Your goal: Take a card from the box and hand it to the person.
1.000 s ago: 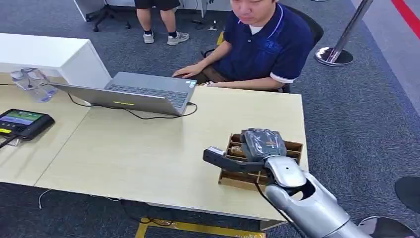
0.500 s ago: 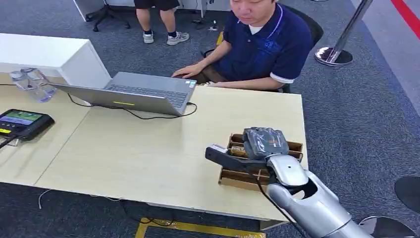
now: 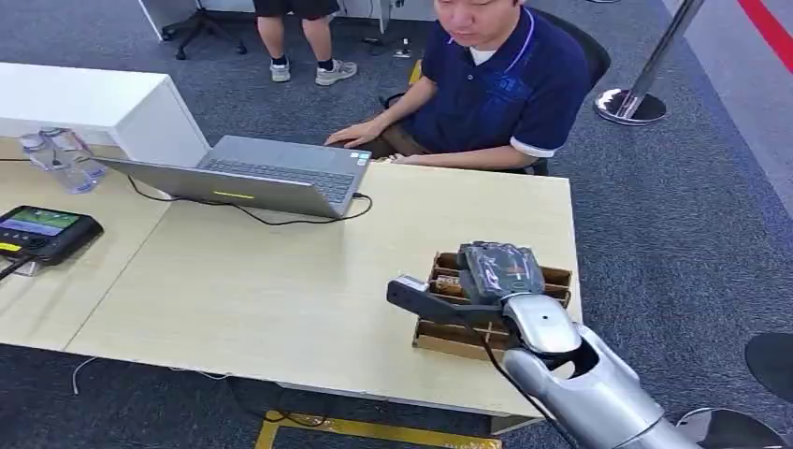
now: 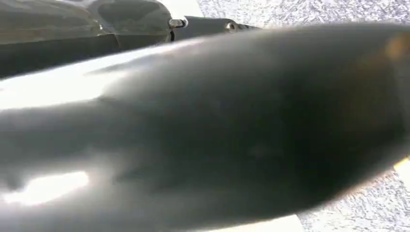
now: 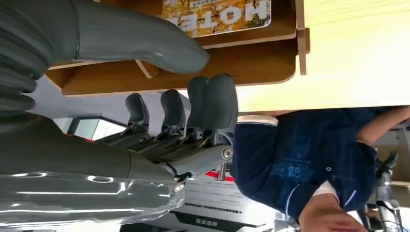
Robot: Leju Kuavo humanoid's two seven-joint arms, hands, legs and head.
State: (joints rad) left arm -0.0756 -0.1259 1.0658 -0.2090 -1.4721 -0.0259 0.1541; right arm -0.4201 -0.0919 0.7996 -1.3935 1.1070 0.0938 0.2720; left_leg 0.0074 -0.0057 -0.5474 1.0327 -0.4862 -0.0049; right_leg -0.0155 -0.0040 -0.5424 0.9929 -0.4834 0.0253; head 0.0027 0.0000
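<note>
The right robot hand point(image 3: 496, 273) hangs over the wooden box point(image 3: 552, 278) at the counter point(image 3: 281, 281) right edge, fingers point(image 5: 212, 104) apart and holding nothing, above the card point(image 5: 217, 14) inside.

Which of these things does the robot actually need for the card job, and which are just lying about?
Needed:
- box, wooden, at the desk's near right corner
- card inside it
- right hand, over the box, fingers apart, holding nothing
- person seated across the desk

Just lying about:
- laptop and its cable
- handheld screen
- water bottles
</note>
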